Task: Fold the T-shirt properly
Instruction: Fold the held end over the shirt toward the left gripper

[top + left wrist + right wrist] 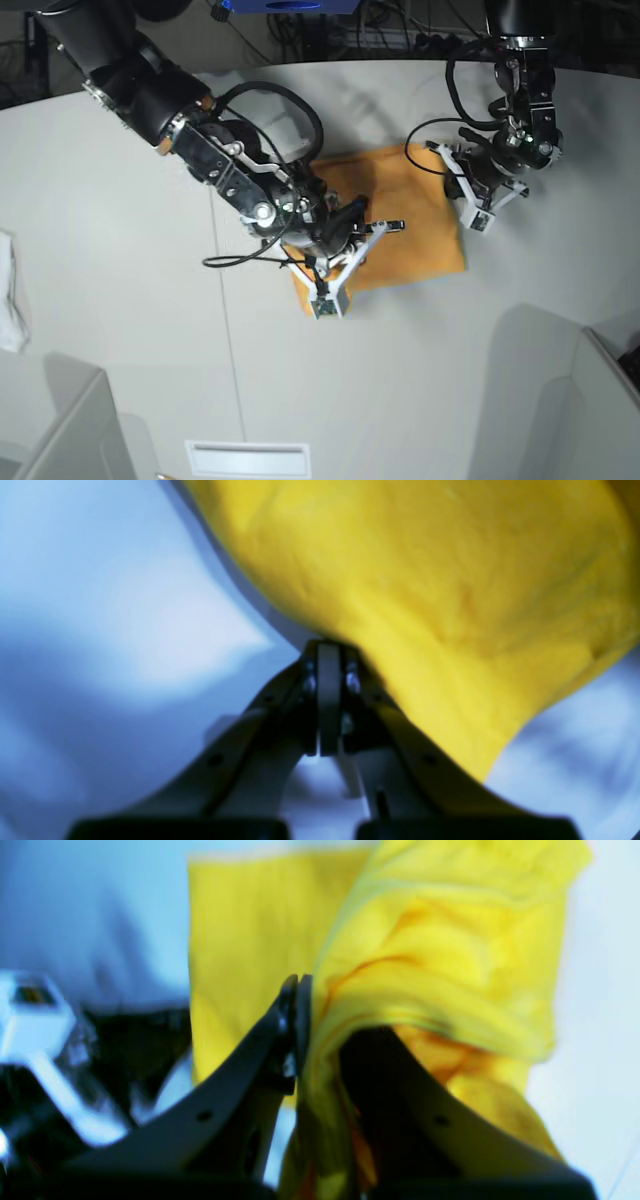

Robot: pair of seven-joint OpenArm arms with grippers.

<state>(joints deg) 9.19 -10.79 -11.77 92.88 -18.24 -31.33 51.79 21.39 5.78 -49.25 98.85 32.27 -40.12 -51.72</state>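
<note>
Our right jaws (328, 300) closed on a bunched fold of the yellow-orange T-shirt (415, 235), the shirt on our worktop (390, 400), part hidden under our right arm (240, 170), our left jaws (478, 218) shut beside its edge, wrist views blurred.

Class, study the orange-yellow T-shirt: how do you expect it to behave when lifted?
The T-shirt will probably be floppy, since it drapes and creases around the right gripper. It seems unlikely to roll, as part of it lies flat. It looks soft, so lifting one spot would likely leave the rest sagging.
</note>
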